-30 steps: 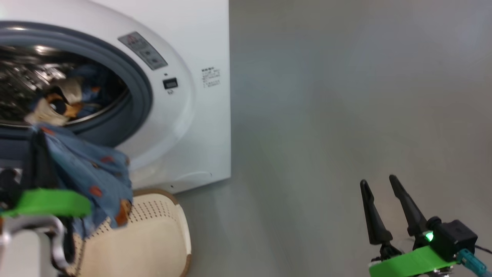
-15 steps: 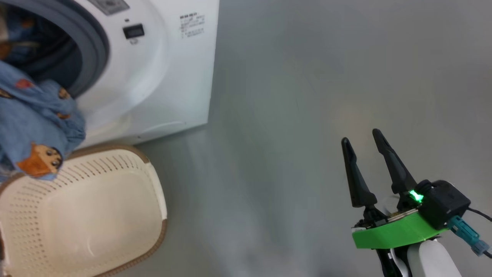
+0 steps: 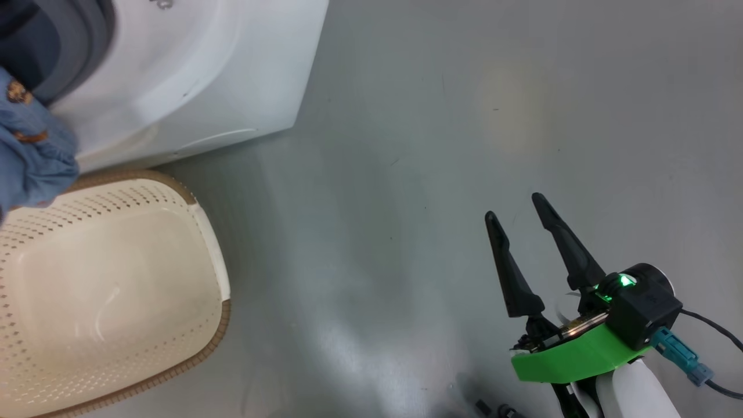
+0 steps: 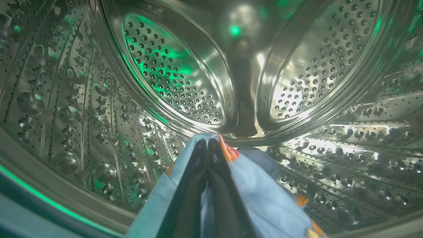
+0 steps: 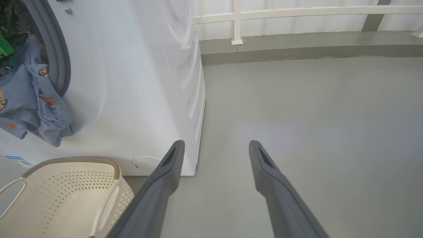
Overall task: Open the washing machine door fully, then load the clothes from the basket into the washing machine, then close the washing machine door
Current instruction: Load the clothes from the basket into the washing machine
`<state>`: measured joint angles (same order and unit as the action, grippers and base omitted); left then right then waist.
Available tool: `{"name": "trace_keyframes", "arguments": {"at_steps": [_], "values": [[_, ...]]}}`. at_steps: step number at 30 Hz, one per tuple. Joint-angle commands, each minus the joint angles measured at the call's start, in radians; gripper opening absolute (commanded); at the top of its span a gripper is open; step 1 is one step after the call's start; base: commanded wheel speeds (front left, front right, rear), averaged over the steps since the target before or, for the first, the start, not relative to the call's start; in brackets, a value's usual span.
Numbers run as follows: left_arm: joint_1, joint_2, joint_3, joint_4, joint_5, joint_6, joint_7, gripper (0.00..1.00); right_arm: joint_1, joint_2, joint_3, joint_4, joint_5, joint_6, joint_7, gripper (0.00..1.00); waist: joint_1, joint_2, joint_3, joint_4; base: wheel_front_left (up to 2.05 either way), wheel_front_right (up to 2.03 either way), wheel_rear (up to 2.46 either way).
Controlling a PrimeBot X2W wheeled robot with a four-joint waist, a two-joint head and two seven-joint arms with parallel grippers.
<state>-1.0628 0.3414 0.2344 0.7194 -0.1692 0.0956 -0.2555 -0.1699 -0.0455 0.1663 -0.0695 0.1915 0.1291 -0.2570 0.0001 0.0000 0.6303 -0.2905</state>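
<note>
Inside, perforated steel drum [image 4: 172,76], soft clothes [image 4: 264,198]

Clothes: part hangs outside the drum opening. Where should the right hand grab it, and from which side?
Take the bunched lower fold of the clothes, hanging free down the washing machine front above the basket. Bring the open right hand in level from the right: probably the gathers give bulk to pinch, and the basket blocks below.

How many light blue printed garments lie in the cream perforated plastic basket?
0. The basket shows empty, though part is out of frame. The clothes hang from the white washing machine opening, pinched in the shut left gripper inside its steel drum.
</note>
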Motion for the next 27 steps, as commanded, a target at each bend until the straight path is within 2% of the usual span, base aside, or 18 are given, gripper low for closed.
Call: {"name": "trace_keyframes", "arguments": {"at_steps": [1, 5, 10, 14, 15, 17, 19, 20, 21, 22, 27], "values": [[-0.036, 0.064, 0.008, -0.014, 0.02, -0.008, -0.006, 0.0, 0.001, -0.005, 0.029, -0.022, -0.007, 0.002, -0.005, 1.0, -0.0001, 0.0, 0.019, -0.004, 0.0, 0.0, 0.0], [-0.105, 0.073, -0.001, -0.002, 0.031, -0.016, -0.006, 0.0, 0.006, -0.005, 0.034, -0.035, -0.007, 0.002, -0.005, 1.0, -0.0001, 0.0, 0.036, -0.008, 0.0, 0.0, 0.0], [-0.169, 0.084, 0.007, -0.019, 0.05, 0.005, -0.006, 0.0, 0.008, -0.005, 0.037, -0.041, -0.011, 0.002, -0.005, 1.0, -0.0001, 0.0, 0.054, -0.017, 0.0, 0.0, 0.0], [-0.179, 0.069, 0.013, 0.054, 0.045, 0.013, -0.006, 0.0, 0.014, -0.005, 0.028, -0.039, -0.01, 0.002, -0.005, 1.0, -0.0001, 0.0, 0.056, -0.016, 0.0, 0.0, 0.0], [-0.18, 0.067, 0.011, 0.084, 0.045, 0.014, -0.006, 0.06, 0.016, -0.005, 0.026, -0.038, -0.008, 0.002, -0.005, 1.0, -0.0001, 0.0, 0.055, -0.015, 0.0, 0.0, 0.0], [-0.184, 0.071, 0.001, 0.137, 0.053, 0.013, -0.006, 0.29, 0.018, -0.005, 0.025, -0.033, -0.005, 0.002, -0.005, 1.0, -0.0001, 0.0, 0.05, -0.014, 0.0, 0.0, 0.0], [-0.191, 0.072, -0.001, 0.174, 0.051, 0.015, -0.006, 0.44, 0.021, -0.005, 0.025, -0.029, -0.002, 0.002, -0.005, 1.0, -0.0001, 0.0, 0.043, -0.01, 0.0, 0.0, 0.0], [-0.192, 0.071, -0.003, 0.19, 0.052, 0.016, -0.006, 0.57, 0.022, -0.005, 0.024, -0.028, 0.0, 0.002, -0.005, 1.0, -0.0001, 0.0, 0.038, -0.007, 0.0, 0.0, 0.0], [-0.194, 0.068, -0.005, 0.202, 0.053, 0.016, -0.006, 0.9, 0.023, -0.005, 0.023, -0.027, 0.002, 0.002, -0.005, 1.0, -0.0001, 0.0, 0.033, -0.003, 0.0, 0.0, 0.0], [-0.195, 0.065, -0.006, 0.208, 0.051, 0.016, -0.006, 1.0, 0.025, -0.005, 0.021, -0.026, 0.003, 0.002, -0.005, 1.0, -0.0001, 0.0, 0.027, 0.0, 0.0, 0.0, 0.0], [-0.185, 0.043, -0.011, 0.206, 0.052, 0.023, -0.006, 1.0, 0.021, -0.005, 0.007, -0.026, 0.004, 0.002, -0.005, 1.0, -0.0001, 0.0, 0.004, 0.018, 0.0, 0.0, 0.0]]}}
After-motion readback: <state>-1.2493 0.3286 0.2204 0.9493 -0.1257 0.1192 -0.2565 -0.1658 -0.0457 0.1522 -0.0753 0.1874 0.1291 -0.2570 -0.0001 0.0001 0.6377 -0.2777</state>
